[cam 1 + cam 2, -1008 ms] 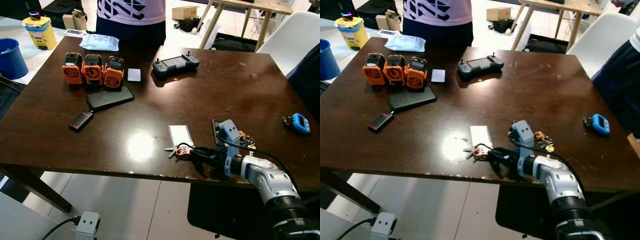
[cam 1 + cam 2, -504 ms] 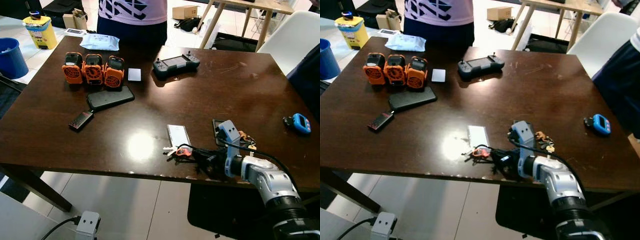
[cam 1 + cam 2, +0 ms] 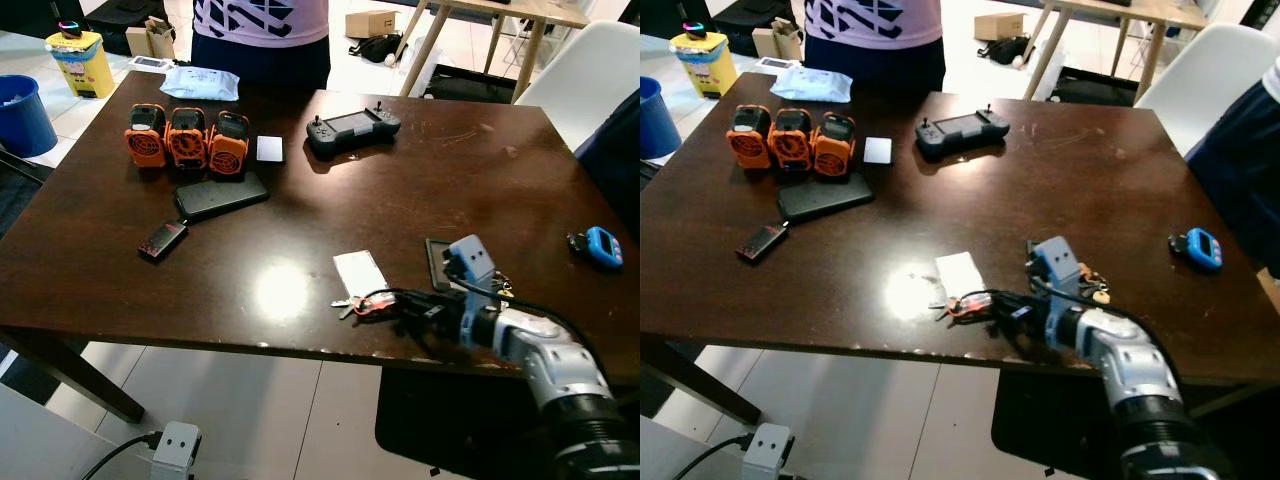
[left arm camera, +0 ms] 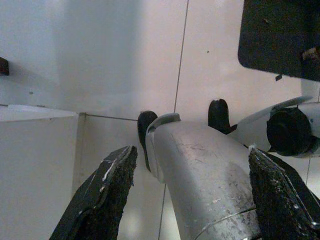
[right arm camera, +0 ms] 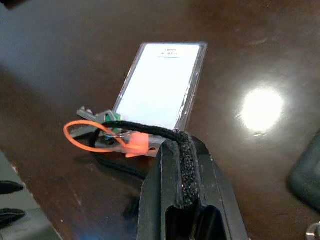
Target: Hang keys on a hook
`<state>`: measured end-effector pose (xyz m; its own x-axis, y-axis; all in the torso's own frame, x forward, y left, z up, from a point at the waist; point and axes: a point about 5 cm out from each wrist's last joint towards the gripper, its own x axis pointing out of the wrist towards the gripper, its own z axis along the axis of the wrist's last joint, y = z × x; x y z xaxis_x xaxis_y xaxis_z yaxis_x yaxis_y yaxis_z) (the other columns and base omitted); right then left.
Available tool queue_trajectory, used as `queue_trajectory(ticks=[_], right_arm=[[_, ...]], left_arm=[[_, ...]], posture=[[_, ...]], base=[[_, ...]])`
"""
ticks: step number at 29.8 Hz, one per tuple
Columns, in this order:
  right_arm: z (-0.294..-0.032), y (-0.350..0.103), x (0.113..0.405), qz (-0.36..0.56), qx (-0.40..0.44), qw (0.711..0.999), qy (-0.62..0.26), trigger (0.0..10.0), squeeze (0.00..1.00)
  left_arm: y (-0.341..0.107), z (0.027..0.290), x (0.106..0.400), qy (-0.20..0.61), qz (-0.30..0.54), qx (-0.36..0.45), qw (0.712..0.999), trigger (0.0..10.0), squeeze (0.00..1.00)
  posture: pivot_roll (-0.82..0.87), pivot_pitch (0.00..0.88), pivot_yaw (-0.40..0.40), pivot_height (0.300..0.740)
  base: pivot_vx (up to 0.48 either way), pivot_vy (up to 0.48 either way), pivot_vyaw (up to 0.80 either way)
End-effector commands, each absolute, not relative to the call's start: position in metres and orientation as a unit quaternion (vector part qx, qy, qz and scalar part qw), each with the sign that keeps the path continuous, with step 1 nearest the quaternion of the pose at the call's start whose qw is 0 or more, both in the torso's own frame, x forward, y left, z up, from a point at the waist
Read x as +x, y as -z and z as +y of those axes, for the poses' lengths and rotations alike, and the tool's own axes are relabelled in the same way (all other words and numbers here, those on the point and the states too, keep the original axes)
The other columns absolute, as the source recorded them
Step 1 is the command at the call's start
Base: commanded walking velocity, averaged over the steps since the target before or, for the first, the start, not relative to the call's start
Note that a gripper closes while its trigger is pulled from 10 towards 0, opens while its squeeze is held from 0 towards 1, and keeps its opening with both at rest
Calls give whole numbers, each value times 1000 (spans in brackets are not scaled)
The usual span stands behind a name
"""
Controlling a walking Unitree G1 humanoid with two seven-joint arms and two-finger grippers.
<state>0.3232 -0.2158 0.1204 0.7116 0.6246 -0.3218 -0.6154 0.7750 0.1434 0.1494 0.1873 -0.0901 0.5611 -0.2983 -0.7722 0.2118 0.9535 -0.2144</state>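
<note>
The keys (image 3: 350,302) lie near the table's front edge, a small metal bunch with an orange loop (image 5: 95,137) and a black cord (image 5: 145,131). A clear card holder (image 3: 360,271) with a white card touches them on the far side. My right gripper (image 3: 410,303) reaches in low over the table edge from the right. Its fingers (image 5: 181,155) are shut on the black cord, just right of the keys. My left gripper (image 4: 192,155) hangs open beside my leg, over the tiled floor.
On the dark table (image 3: 450,180) sit three orange devices (image 3: 187,140), a black phone (image 3: 220,195), a game controller (image 3: 352,124), a small remote (image 3: 162,240), a blue fob (image 3: 600,245) and another key bunch (image 3: 497,285). A person (image 3: 262,30) stands at the far edge. A white chair (image 3: 585,70) stands at the right.
My right wrist has shifted a little to the right and up with the cord in its fingers. The keys followed slightly and the card holder turned a bit.
</note>
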Motion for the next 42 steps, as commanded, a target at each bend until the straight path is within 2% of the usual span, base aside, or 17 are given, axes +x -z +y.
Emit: queue_trajectory(ticks=[1,3,4,5,10,15,18,20,23,31,32,33,34,35,36,42], right_arm=[[-221,-120,320,177,9,927,-331,0,0],[-242,-126,321,193,-63,934,-294,0,0],[-242,-126,321,193,-63,934,-294,0,0],[-252,-129,322,204,-102,935,-272,0,0],[-266,-145,327,188,-160,943,-224,0,0],[-263,-158,333,157,-185,947,-212,0,0],[-251,-169,338,114,-190,950,-218,0,0],[-237,-182,343,52,-156,959,-232,0,0],[-232,-186,343,33,-140,960,-241,0,0],[-218,-164,336,86,-175,932,-304,0,0],[-212,-154,332,110,-183,920,-328,0,0],[-212,-154,332,110,-183,920,-328,0,0],[-205,-144,326,133,-189,904,-359,0,0],[-205,-144,326,133,-189,904,-359,0,0],[-197,-136,319,149,-186,888,-394,0,0],[-185,-138,309,134,-162,871,-444,0,0]], left_arm=[[97,174,134,162,471,-68,865,10000,0],[98,175,134,162,471,-68,864,10000,0],[98,175,134,162,471,-68,864,10000,0],[98,176,133,162,472,-68,864,10000,0],[97,177,133,164,471,-67,864,10000,0],[97,178,133,165,471,-66,864,10000,0],[97,179,134,164,472,-63,864,10000,0],[97,180,135,162,475,-60,863,10000,0],[97,180,135,161,476,-59,863,10000,0],[97,179,134,161,478,-58,862,10000,0],[98,180,134,161,478,-58,862,10000,0],[98,180,134,161,478,-58,862,10000,0],[98,180,133,160,479,-58,861,10000,0],[98,180,133,160,479,-58,861,10000,0],[98,180,133,160,479,-58,861,10000,0],[98,179,132,160,478,-60,861,10000,0]], posture=[[47,56,1,740],[45,57,4,740],[45,57,4,740],[45,57,4,740],[45,52,4,740],[46,44,4,740],[46,39,3,740],[48,35,3,740],[49,32,3,740],[52,32,4,740],[52,32,4,740],[52,32,4,740],[51,36,2,740],[51,36,2,740],[51,36,2,740],[51,41,1,740]], base=[[0,0,0],[0,0,0],[0,0,0],[0,0,0],[0,0,0],[0,0,0],[0,0,0],[0,0,0],[0,0,0],[0,0,0],[0,0,0],[0,0,0],[0,0,0],[0,0,0],[0,0,0],[0,0,0]])
